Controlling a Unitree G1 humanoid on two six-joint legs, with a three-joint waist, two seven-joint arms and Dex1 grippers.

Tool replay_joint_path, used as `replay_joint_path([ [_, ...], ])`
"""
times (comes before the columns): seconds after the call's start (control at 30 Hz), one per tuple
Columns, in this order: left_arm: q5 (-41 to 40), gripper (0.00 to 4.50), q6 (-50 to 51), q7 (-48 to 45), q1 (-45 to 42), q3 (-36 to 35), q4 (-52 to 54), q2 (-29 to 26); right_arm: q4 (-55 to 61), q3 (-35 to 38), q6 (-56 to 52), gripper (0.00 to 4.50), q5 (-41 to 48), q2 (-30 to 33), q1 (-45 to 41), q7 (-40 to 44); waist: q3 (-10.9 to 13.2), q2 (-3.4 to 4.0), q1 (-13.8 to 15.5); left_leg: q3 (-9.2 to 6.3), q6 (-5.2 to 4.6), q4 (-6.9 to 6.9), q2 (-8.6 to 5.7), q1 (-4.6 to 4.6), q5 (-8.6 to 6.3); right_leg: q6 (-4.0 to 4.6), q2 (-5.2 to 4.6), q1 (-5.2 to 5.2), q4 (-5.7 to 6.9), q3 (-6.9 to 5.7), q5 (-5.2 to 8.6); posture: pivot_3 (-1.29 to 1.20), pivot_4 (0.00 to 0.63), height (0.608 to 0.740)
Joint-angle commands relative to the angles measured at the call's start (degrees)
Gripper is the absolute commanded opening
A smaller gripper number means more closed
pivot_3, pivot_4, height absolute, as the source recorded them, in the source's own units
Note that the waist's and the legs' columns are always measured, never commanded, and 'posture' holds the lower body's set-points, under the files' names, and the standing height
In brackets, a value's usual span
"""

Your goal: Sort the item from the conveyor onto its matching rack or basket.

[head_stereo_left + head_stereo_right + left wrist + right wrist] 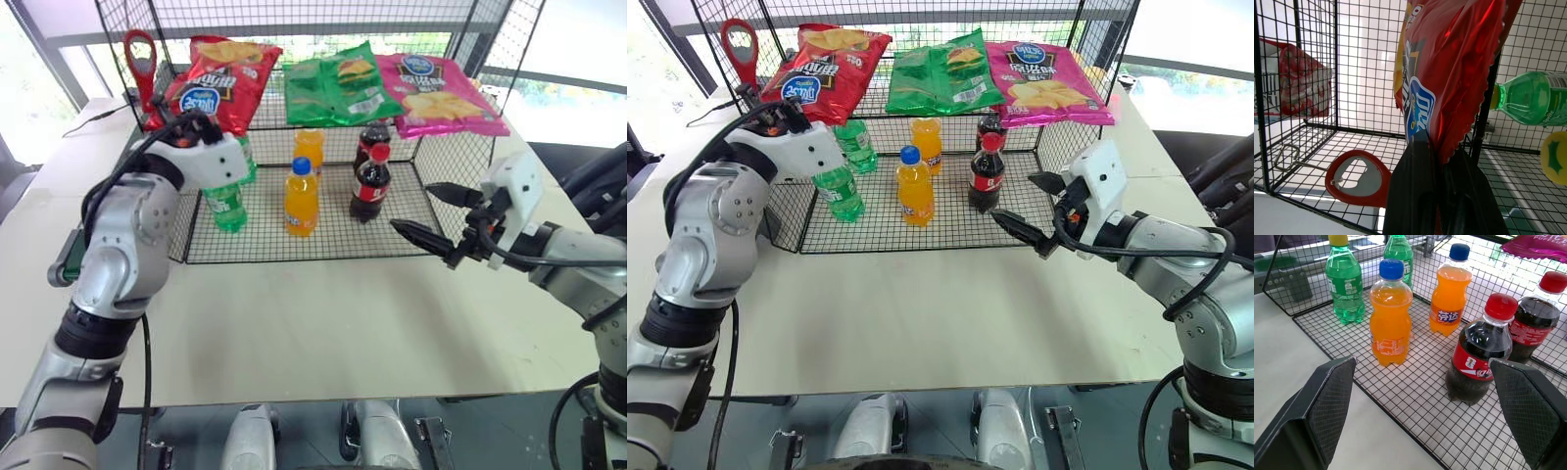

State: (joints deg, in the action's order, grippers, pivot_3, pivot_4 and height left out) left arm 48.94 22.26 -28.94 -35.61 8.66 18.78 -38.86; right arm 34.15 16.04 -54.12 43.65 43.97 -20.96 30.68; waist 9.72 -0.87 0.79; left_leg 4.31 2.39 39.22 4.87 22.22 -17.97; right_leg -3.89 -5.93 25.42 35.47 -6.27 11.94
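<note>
Red chip bag [1449, 73] glossy crinkled foil; rack [333, 235] black wire mesh.

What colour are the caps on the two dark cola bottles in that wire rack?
Red, on both cola bottles, best seen in the right wrist view.

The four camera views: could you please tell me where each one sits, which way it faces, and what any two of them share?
Left and right eye views: on the head, looking forward and down at the table and rack; both arms show.
Left wrist view: on the left wrist, looking along the left gripper, shut on the red chip bag, into the rack.
Right wrist view: on the right wrist, looking between the open right gripper fingers at the bottles.
Shared: the nearer orange bottle also appears in the eye views.
</note>
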Motion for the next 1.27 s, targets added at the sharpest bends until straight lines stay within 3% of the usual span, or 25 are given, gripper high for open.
replay_joint_path([
  [0.03, 2.3, 0.03, 1.1, -0.3, -1.0, -0.7, 1.8, 0.5, 1.6, 0.7, 1.5, 4.5, 0.8, -0.2, -0.6, -0.4, 0.0, 0.0, 0.1, 0.0, 0.0, 0.0, 0.0, 0.0, 0.0, 0.0, 0.0, 0.0, 0.0, 0.0, 0.0, 0.0, 0.15, 0.74],
  [0.17, 3.0, 0.03, 1.4, -0.6, -2.1, -0.6, 1.2, 1.2, 1.7, 0.5, 1.7, 4.5, 0.8, -0.3, -0.4, -0.6, 0.0, 0.0, 0.0, -0.01, 0.0, 0.01, 0.0, 0.0, 0.0, 0.0, 0.0, 0.0, 0.01, 0.0, 0.0, 0.0, 0.15, 0.74],
  [0.27, 2.9, 0.92, 1.7, -1.0, -2.0, -0.8, 1.4, 1.8, 1.8, 0.5, 1.7, 4.5, 0.9, -0.4, -0.1, -0.8, 0.0, 0.0, 0.0, -0.01, 0.0, 0.01, 0.0, 0.0, 0.0, 0.0, 0.0, 0.0, 0.0, 0.0, 0.0, 0.0, 0.15, 0.74],
  [0.47, 1.5, 3.64, 0.5, -0.5, -1.8, -1.4, 2.4, 2.9, 1.7, 0.3, 2.1, 4.5, 1.0, -0.5, 0.2, -1.2, 0.0, 0.0, 0.1, -0.01, 0.0, 0.01, 0.0, -0.01, 0.0, 0.0, 0.0, -0.01, 0.01, 0.0, 0.0, 0.0, 0.15, 0.74],
  [0.67, -12.0, 3.64, -1.8, -2.3, 3.6, -9.4, 11.8, 6.1, 1.6, 0.3, 2.2, 4.5, 1.3, -0.6, 0.8, -1.2, 0.0, 0.0, -0.1, -0.01, 0.0, 0.03, 0.0, -0.01, 0.0, 0.0, 0.0, -0.02, 0.02, 0.01, 0.0, 0.0, 0.15, 0.74],
  [0.87, -38.3, 3.64, 2.0, -12.2, 13.1, -21.7, 24.3, 10.9, 0.5, -0.7, 3.2, 4.5, 0.8, -0.7, 1.4, -0.4, 0.0, 0.0, 0.0, -0.02, 0.0, 0.04, 0.01, -0.06, 0.0, 0.0, 0.0, -0.01, 0.13, 0.03, 0.0, 0.0, 0.15, 0.74],
  [1.1, -56.2, 3.64, 26.3, -14.9, 24.2, -30.7, 33.0, 13.5, -1.9, -1.9, 4.4, 4.5, 0.4, -0.5, 2.0, 1.6, 0.0, 0.0, -0.1, -0.08, 0.06, 0.09, -0.01, -0.23, 0.04, 0.0, 0.0, -0.2, 0.16, 0.05, 0.0, 0.0, 0.15, 0.74],
  [1.27, -64.0, 3.64, 33.6, -11.6, 35.1, -33.4, 33.7, 19.6, -4.1, -2.7, 6.5, 4.5, -2.3, -0.3, 5.4, 2.6, 0.0, -0.01, -0.3, -0.08, 0.05, 0.0, -0.01, -0.75, 0.02, 0.0, 0.02, -0.68, 0.02, 0.08, 0.04, 0.0, 0.15, 0.74],
])
